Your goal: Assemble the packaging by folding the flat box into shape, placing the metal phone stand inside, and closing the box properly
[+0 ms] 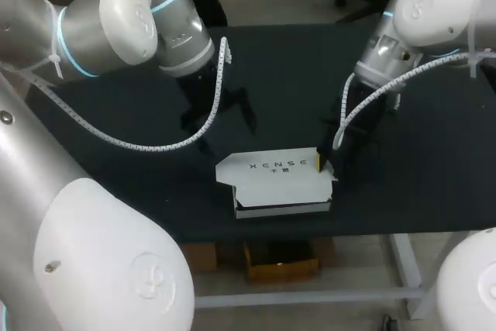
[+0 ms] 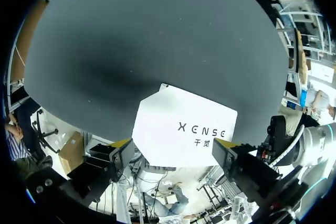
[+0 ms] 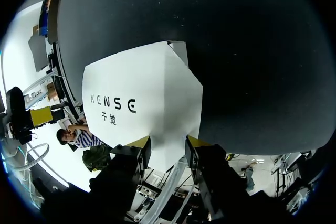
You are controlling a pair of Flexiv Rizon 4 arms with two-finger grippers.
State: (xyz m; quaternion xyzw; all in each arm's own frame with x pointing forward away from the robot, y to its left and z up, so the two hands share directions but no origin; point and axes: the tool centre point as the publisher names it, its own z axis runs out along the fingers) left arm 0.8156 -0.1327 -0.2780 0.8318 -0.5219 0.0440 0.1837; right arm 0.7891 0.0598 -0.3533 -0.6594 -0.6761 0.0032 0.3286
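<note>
— Where was the box?

— The white box (image 1: 275,180) lay on the black table (image 1: 434,153), close to its near edge. Its printed panel faced up and one low side wall showed at the front. It looked folded into a shallow shape, though I couldn't tell whether every flap was tucked.

— And the phone stand?

— It wasn't seen in any view. It might have been inside the box or off the table; the pictures didn't settle it.

— Who had hold of the box?

— The right gripper (image 3: 167,143). It sat at the box's right end with its fingers narrow, pinched from both sides on the end flap (image 3: 173,121). My guess was that this was the flap to be tucked or pressed shut. A grip at the very end also left the top panel free.

— And the other one?

— The left gripper (image 2: 173,148) hung above the table behind the box's left part and touched nothing. Its fingers were spread wide, with the box ahead of them. I judged it was placed there to steady or press the far end while the right worked its flap.

— Any risk?

— The box lay near the table's edge, so a push that way could have slid it off.
</note>
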